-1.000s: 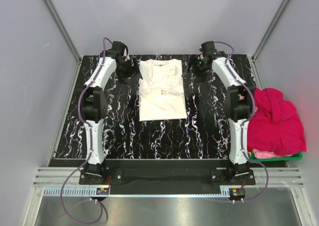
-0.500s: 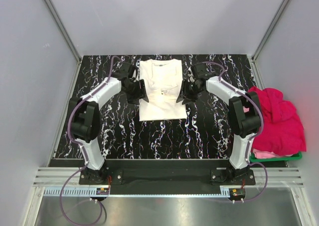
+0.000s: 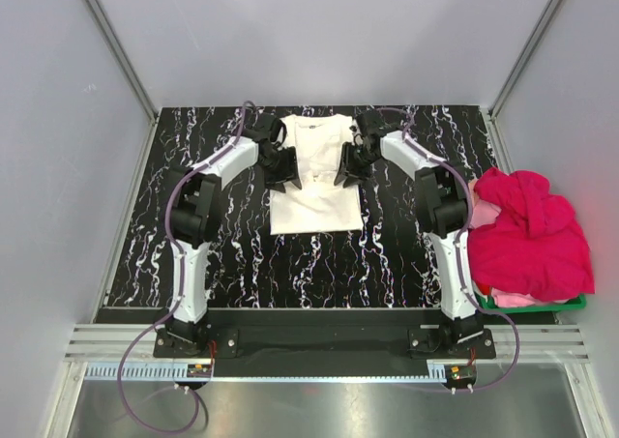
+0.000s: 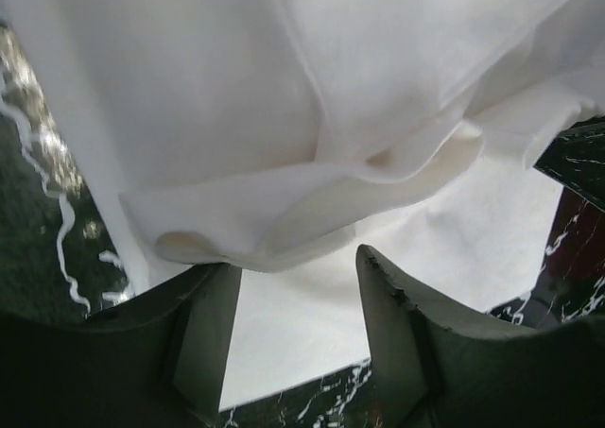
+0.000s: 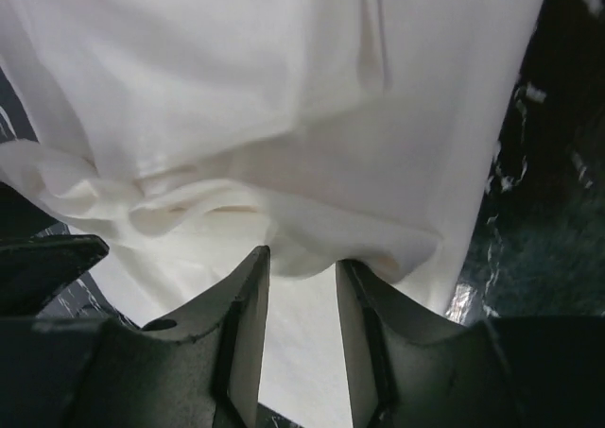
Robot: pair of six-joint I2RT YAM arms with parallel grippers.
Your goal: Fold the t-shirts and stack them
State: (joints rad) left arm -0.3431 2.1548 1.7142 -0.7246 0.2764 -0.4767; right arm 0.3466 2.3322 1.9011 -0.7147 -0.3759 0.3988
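FOLD UNDER WAY: The right claw [image 5: 302,258] stands part-way closed with its tips apart at a lobe of white cloth. The left claw [image 4: 295,263] is set wider, a raised fold of the same cloth lying across its tips — whether it has a true grip cannot be told from its wrist camera. Both are on the white t-shirt [image 3: 314,206], which lies at the far middle of the black marbled tabletop [image 3: 242,254], collar away from the arms, the claws pressed in at its two side edges just below the sleeves. There the cloth is gathered inward, while the lower half lies flat as a neat rectangle. By the look of it this first shirt is only partly folded, with the crosswise fold not yet made. Well apart at the right edge, the pink t-shirts [image 3: 537,230] sit in a loose heap over the green basket [image 3: 537,305] — unfolded, and no stack begun.
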